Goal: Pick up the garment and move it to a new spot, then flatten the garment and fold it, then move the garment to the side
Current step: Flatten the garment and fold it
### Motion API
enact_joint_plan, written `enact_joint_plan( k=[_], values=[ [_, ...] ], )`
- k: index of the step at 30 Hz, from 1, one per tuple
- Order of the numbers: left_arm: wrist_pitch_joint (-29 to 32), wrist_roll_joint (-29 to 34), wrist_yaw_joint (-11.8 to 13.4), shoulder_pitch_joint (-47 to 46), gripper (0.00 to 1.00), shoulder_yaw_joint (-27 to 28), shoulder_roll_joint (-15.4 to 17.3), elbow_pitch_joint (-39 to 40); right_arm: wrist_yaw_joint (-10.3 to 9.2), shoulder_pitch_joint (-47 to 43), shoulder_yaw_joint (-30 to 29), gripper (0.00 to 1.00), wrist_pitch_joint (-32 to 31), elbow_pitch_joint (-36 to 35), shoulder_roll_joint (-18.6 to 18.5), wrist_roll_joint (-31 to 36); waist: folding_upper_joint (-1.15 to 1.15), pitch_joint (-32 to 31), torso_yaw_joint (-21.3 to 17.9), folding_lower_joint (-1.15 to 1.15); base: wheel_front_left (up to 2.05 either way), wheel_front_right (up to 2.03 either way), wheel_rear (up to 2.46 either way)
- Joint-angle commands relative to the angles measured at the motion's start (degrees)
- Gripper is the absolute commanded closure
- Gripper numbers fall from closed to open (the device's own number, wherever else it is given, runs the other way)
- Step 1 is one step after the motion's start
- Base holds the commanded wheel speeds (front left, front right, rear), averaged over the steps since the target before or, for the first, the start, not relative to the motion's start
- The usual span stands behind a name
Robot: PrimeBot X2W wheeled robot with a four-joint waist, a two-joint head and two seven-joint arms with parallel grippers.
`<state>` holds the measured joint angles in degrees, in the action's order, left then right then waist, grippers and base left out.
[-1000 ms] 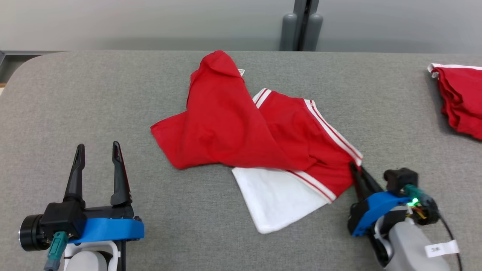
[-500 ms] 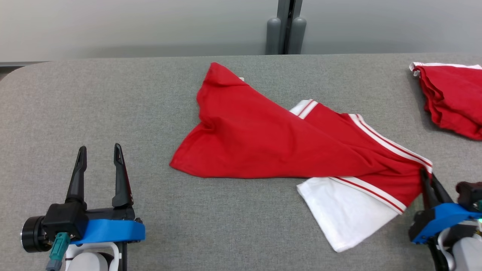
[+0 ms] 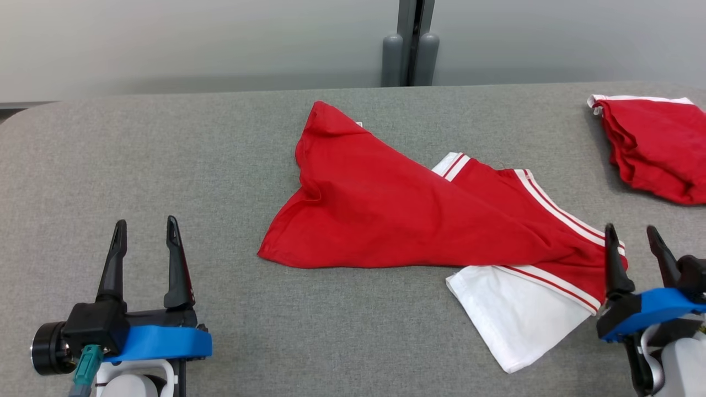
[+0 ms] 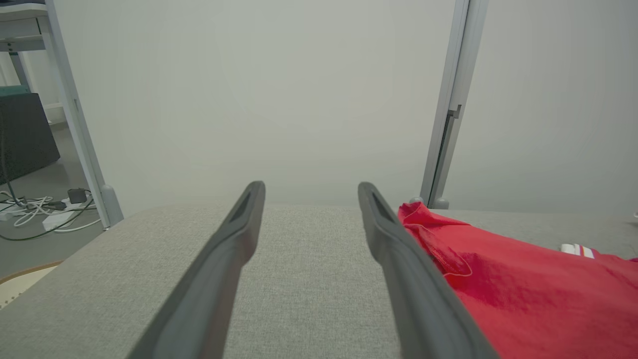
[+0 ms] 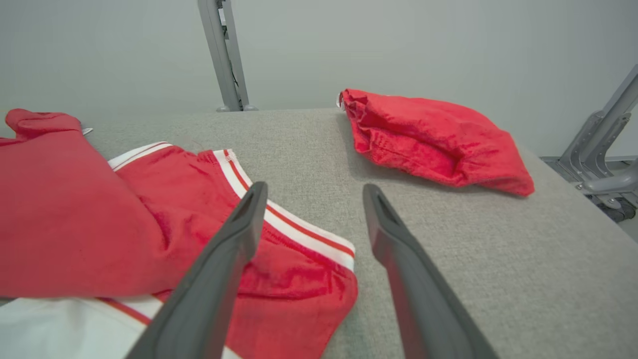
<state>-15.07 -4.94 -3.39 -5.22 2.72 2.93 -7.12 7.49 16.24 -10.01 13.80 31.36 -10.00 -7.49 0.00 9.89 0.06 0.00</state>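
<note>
Red cloth garment (image 3: 419, 220) with white striped trim and a white panel lies crumpled across the middle-right of my grey fabric-covered table (image 3: 165, 154), nothing gripping it. My right gripper (image 3: 630, 227) stands wide apart at the garment's striped right corner, one finger over the red hem, contact I can't tell, nothing between the jaws. My left gripper (image 3: 145, 221) is also spread and empty, well apart on the left. A second crumpled red cloth (image 3: 656, 149) sits at the table's far right, apart from the garment.
</note>
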Motion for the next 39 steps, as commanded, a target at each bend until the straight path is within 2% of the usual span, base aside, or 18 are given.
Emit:
enact_joint_plan(
  k=[1,11,22,30,39],
  values=[
    [-0.1,0.3,0.0,0.2,0.00,0.0,-0.1,-0.1,0.01,0.4,0.1,0.00,0.4,-1.1,0.6,0.5,0.00,-0.3,-0.2,0.00,0.00,0.00,0.00],
    [-0.1,0.6,-0.4,1.5,0.00,0.1,-0.1,-1.0,0.01,-4.5,5.0,0.00,1.3,-15.0,5.7,1.4,0.00,-3.3,-0.8,0.00,0.00,0.00,0.00],
    [-0.1,1.8,-0.3,3.4,0.00,0.1,-0.1,-1.3,0.01,-12.8,9.2,0.00,-0.2,-24.8,7.1,0.5,0.00,-5.4,-0.4,0.00,0.00,0.00,0.00],
    [-0.1,1.9,-0.3,3.5,0.00,0.2,-0.1,-1.5,0.01,-14.5,9.6,0.00,-2.1,-26.4,7.1,-0.4,0.00,-5.0,-0.9,0.00,0.00,0.00,0.00],
    [-0.1,2.8,-2.1,-2.3,0.00,-2.8,1.2,-7.2,0.01,-12.9,10.5,0.00,-1.9,-23.4,7.1,-0.4,0.00,-1.8,-2.8,0.00,0.00,0.00,0.00]
  ],
)
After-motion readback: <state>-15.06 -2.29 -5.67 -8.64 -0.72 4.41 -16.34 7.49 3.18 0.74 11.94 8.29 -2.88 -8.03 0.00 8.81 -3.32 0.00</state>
